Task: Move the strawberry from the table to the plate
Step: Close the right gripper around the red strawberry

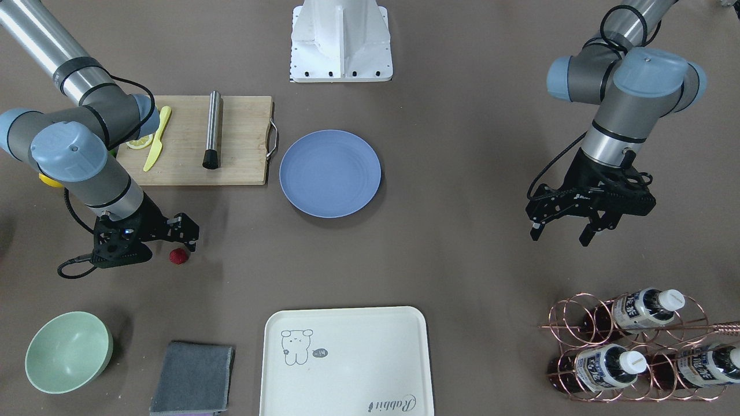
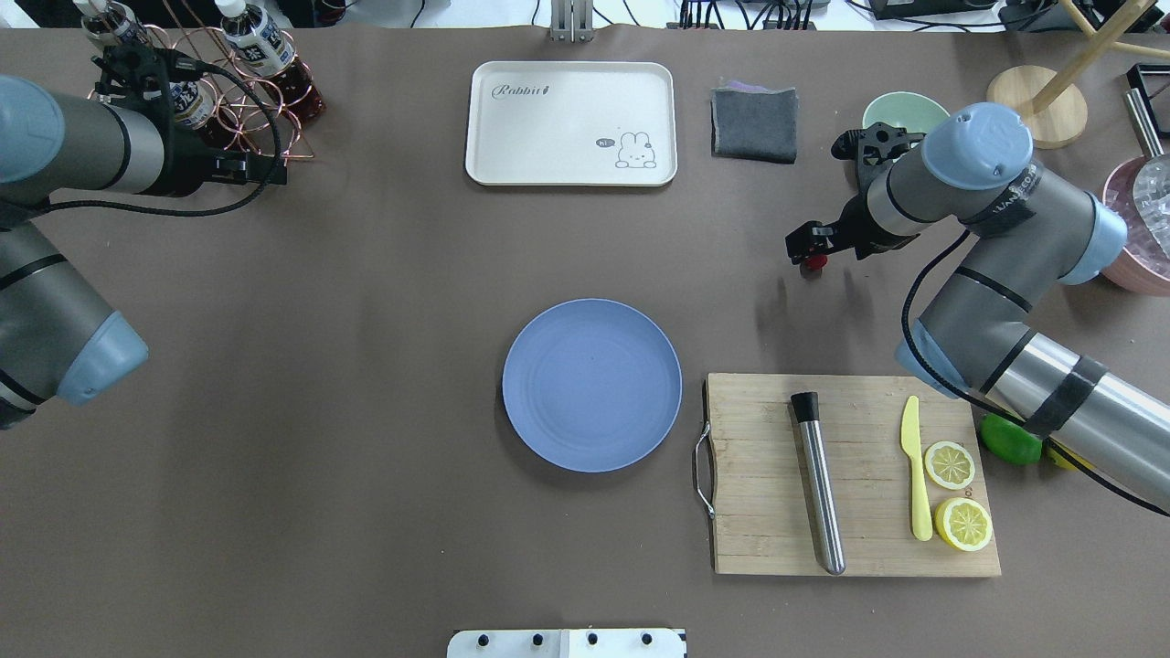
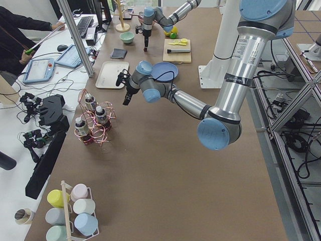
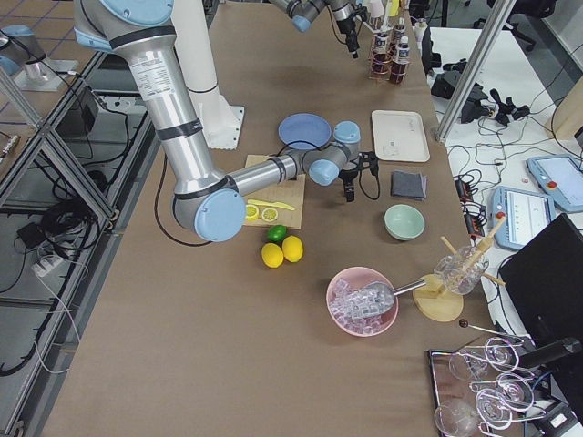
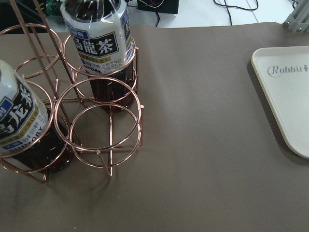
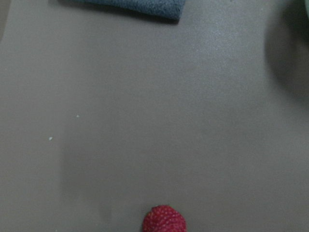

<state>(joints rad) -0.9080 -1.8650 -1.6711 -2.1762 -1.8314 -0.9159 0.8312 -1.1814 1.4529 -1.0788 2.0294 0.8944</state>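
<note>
The strawberry lay on the bare table, just off the cutting board. The right gripper hung low and close over it, presumably lined up for a grasp, its jaws wide open. The plate sat with nothing on it at the table's middle, near enough that the carry looked unobstructed for that arm. The left gripper hung with fingers spread wide, holding nothing, near the bottle rack and well apart from the berry, likely parked out of the way.
</note>
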